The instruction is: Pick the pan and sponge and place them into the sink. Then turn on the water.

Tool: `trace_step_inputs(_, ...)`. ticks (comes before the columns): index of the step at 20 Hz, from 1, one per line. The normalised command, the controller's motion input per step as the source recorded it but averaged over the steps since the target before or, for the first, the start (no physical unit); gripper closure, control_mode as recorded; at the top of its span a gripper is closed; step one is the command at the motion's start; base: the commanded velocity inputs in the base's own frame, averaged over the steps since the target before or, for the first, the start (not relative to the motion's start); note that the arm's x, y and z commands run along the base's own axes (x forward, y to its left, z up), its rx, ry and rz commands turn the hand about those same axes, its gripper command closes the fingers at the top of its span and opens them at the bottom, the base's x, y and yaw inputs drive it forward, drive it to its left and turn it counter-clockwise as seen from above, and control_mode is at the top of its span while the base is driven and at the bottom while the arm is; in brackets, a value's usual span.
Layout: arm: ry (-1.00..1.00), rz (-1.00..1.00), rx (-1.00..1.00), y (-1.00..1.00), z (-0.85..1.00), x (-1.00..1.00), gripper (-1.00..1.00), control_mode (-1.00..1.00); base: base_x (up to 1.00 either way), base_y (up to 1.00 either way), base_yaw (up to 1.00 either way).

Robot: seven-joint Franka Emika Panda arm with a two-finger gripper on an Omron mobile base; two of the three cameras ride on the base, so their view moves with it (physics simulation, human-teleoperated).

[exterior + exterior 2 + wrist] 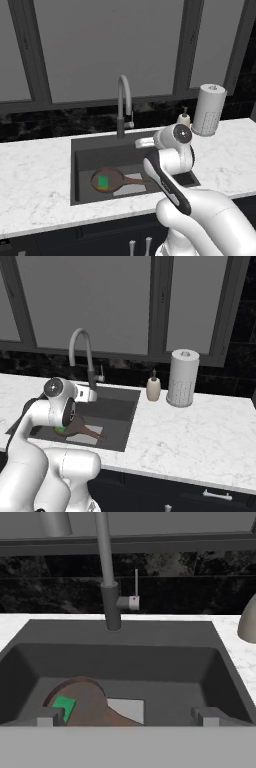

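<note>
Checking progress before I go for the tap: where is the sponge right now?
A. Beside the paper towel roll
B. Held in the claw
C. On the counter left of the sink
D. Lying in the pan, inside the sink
D. The green sponge lies in the pan, which sits on the floor of the sink.

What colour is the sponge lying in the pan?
Green on top; the sponge shows best in the left base view, lying inside the reddish-brown pan.
</note>
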Motion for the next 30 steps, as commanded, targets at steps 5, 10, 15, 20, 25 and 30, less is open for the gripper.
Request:
trace_step_inputs(5,-0.08,0.0,0.0,0.0,0.0,0.14,-1.0,-1.0,0.0,0.0,0.0)
trace_step_inputs(10,-0.18,0.0,0.0,-0.02,-0.03,0.07,-1.0,-1.0,0.0,0.0,0.0)
trace_step_inputs(15,-0.16,0.0,0.0,0.0,-0.08,0.01,-1.0,-1.0,0.0,0.0,0.0)
trace_step_inputs(20,-0.13,0.0,0.0,0.0,-0.01,0.06,-1.0,-1.0,0.0,0.0,0.0)
trace_step_inputs(25,-0.12,0.0,0.0,0.0,0.0,0.03,-1.0,-1.0,0.0,0.0,0.0)
trace_step_inputs(30,-0.05,0.0,0.0,-0.01,0.0,0.12,-1.0,-1.0,0.0,0.0,0.0)
